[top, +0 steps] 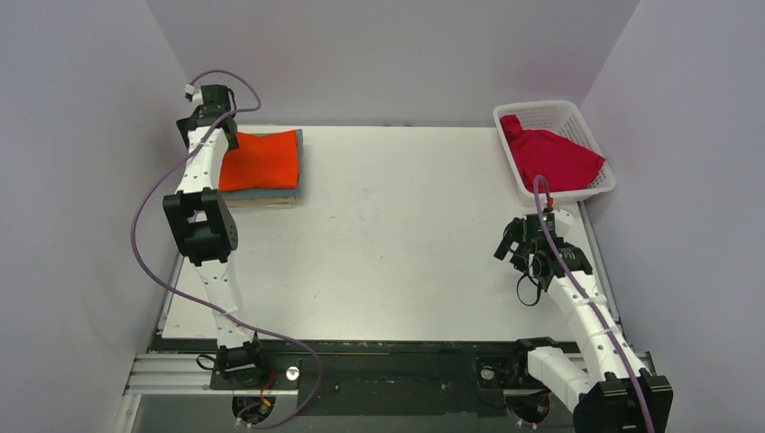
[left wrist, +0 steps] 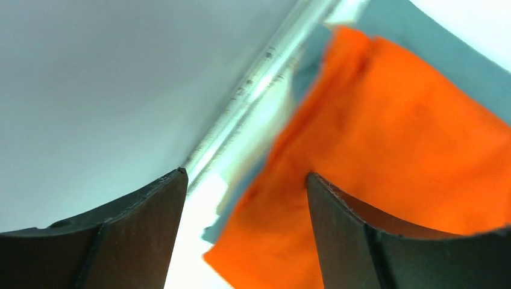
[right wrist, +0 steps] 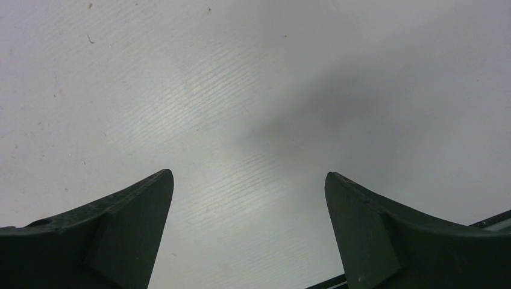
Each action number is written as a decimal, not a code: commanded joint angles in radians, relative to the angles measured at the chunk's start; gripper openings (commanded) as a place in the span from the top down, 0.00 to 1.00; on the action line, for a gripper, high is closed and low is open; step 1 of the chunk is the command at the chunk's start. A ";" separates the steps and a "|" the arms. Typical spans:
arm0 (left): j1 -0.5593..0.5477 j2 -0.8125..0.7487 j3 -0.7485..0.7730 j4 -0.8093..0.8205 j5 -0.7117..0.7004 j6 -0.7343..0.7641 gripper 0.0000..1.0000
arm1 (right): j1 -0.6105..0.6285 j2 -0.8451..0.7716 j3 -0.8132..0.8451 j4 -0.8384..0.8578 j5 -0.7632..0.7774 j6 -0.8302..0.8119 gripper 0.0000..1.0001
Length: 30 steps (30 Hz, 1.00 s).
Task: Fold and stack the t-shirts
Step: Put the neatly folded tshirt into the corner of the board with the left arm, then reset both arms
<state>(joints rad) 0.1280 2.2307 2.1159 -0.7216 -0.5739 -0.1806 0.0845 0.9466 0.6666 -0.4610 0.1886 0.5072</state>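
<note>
A folded orange t-shirt (top: 262, 160) lies on top of a stack at the table's back left, over a teal-blue one (top: 298, 167) and a beige one (top: 263, 201). My left gripper (top: 225, 137) is open and empty, just above the stack's left edge; in its wrist view the orange shirt (left wrist: 398, 150) and a teal edge (left wrist: 241, 195) lie under the gripper (left wrist: 247, 180). A crimson t-shirt (top: 552, 158) lies crumpled in the white basket (top: 579, 115) at the back right. My right gripper (top: 516, 248) is open and empty over bare table, near the basket's front; it also shows in its wrist view (right wrist: 248, 176).
Grey enclosure walls stand close on the left, back and right. The table's left metal rim (left wrist: 259, 90) runs beside the stack. The white table surface (top: 397, 234) lies between the stack and the basket.
</note>
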 commanded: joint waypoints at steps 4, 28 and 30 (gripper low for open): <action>0.064 -0.033 0.317 -0.278 -0.168 -0.186 0.15 | -0.008 -0.091 0.067 -0.062 0.047 0.012 0.09; -0.564 -1.305 -1.275 0.203 0.268 -0.640 0.09 | -0.006 -0.301 0.003 -0.069 -0.096 0.060 0.06; -0.616 -1.336 -1.333 0.174 0.251 -0.663 0.09 | -0.006 -0.319 -0.020 -0.066 -0.097 0.065 0.06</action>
<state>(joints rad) -0.4076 0.9417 0.9001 -0.6189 -0.3088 -0.7353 0.0837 0.6575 0.6857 -0.5213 0.0967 0.5514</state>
